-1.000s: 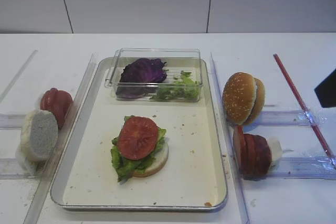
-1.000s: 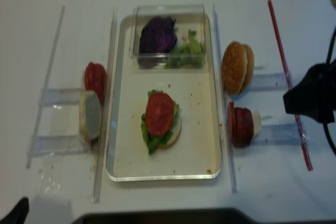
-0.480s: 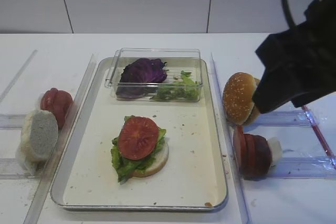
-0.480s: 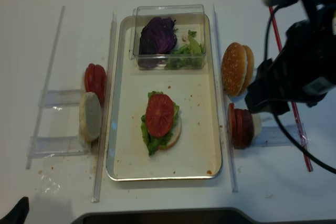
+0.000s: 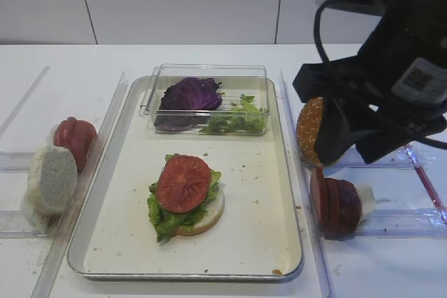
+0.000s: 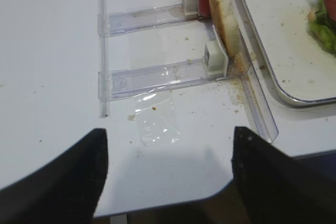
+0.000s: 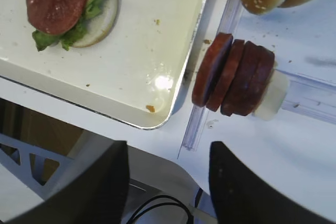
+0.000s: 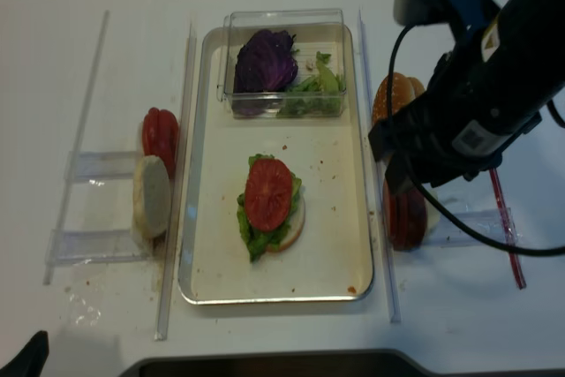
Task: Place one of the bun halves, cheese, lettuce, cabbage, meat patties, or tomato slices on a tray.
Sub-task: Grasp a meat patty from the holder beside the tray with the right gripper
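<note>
Meat patties point(image 7: 233, 77) stand on edge in a tight row in a clear plastic rack point(image 7: 310, 106) just off the right rim of the tray point(image 5: 230, 256), backed by a white stop block point(image 7: 272, 95), and they look like the likely pick, since the right gripper point(image 7: 168, 182) hangs above and a little short of them with its jaws spread and nothing between them. To do this well, I would bring the fingers down on either flat face of the outermost disc, the one nearest the tray, and close gently so the neighbours are not dragged along; then lift straight up before crossing the raised rim. The discs are smooth, dark reddish-brown, and packed face to face, so separating one may be fiddly. On the tray's cream floor sits a pale bun half point(image 5: 206, 218) carrying ruffled green lettuce point(image 5: 159, 215) and a glossy red tomato slice point(image 5: 183, 183). Behind it a small clear box point(image 5: 207, 75) holds crinkled purple cabbage point(image 5: 190, 94). Sesame-domed buns point(image 5: 307, 130) stand beside the patties. The left gripper point(image 6: 168, 171) shows parted fingers over bare table.
</note>
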Tool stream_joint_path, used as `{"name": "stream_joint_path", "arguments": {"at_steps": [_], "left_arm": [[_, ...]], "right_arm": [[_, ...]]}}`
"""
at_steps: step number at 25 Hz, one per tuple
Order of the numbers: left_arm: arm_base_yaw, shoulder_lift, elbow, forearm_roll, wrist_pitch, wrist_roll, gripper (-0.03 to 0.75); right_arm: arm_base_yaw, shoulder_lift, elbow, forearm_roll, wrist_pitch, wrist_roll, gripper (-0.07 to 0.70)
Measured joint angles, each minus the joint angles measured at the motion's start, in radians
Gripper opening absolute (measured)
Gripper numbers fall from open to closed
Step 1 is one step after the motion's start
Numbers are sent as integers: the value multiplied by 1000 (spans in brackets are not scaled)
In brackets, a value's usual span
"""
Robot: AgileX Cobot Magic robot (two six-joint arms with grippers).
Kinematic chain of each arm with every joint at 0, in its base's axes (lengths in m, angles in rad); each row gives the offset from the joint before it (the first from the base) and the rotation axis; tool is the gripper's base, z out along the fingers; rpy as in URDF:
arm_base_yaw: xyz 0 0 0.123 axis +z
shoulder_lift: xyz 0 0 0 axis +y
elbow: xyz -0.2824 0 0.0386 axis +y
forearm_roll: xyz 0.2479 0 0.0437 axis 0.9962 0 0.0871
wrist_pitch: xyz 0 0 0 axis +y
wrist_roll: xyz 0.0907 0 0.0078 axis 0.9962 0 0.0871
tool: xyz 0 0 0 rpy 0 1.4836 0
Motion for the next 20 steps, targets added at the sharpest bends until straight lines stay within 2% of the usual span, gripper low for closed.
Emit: {"name": "stream_joint_path", "arguments": {"at_steps": [5, 20], "left_arm": [[0, 0, 0, 1, 0, 0, 461], [0, 0, 0, 1, 0, 0, 461]], "right_arm": [[0, 60, 0, 0, -5, 24, 341], [0, 181, -2, -22, -17, 37, 332]]}}
